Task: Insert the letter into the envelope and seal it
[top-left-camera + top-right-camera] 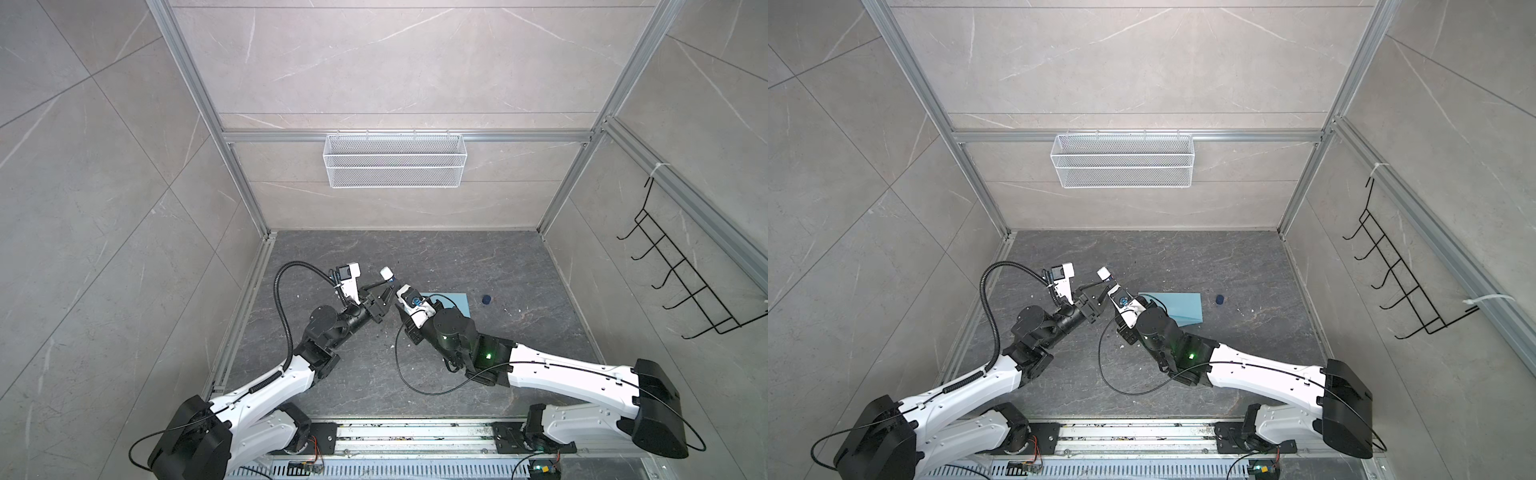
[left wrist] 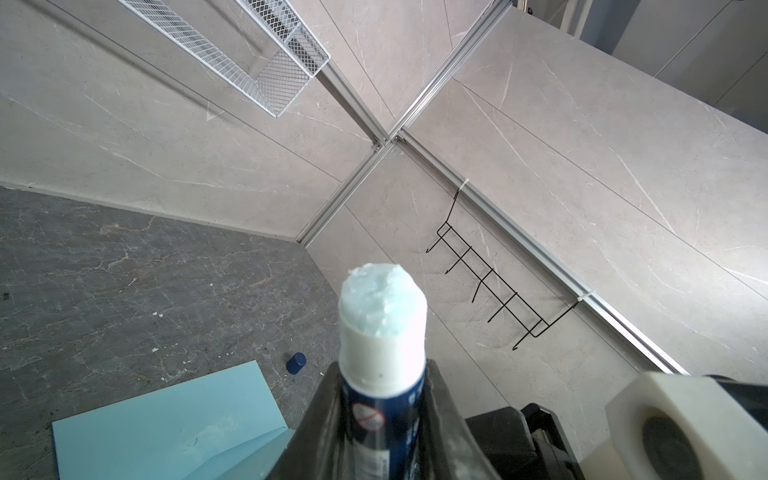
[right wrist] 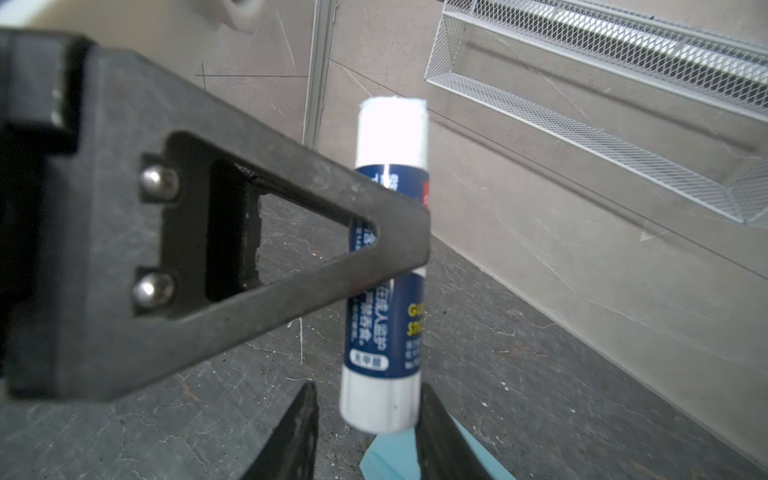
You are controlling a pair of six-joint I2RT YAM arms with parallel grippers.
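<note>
Two arms met over the dark marbled bench (image 1: 457, 257), seen from above. At far left, a black corrugated hose (image 1: 282, 299) looped from the left arm up to its wrist. The left gripper (image 1: 388, 286) was raised above the bench, and its fingers (image 2: 328, 415) were clenched on the blue label of an uncapped glue stick (image 2: 382, 332), whose pale paste tip pointed up toward the rear wall. In the right wrist view, one triangular left finger (image 3: 291, 249) crossed in front of the stick and hid part of its label. The right gripper (image 3: 365, 415) sat just below the stick's white base; its fingers (image 3: 299, 436) stood apart on either side, with a visible gap on one side, so they were released rather than grasping. A white wire basket (image 1: 395, 166) hung on the rear wall above the pair. The envelope (image 1: 1179, 305) lay flat on the bench right of centre; in both top views the right arm's wrist covered its left end, and a fold showed along its near edge (image 2: 249, 444). Just right of the envelope and apart from it, the stick's dark blue cap (image 1: 486, 299) rested on the bench. At far right, a black wire hook rack (image 1: 685, 282) hung on the side wall.
</note>
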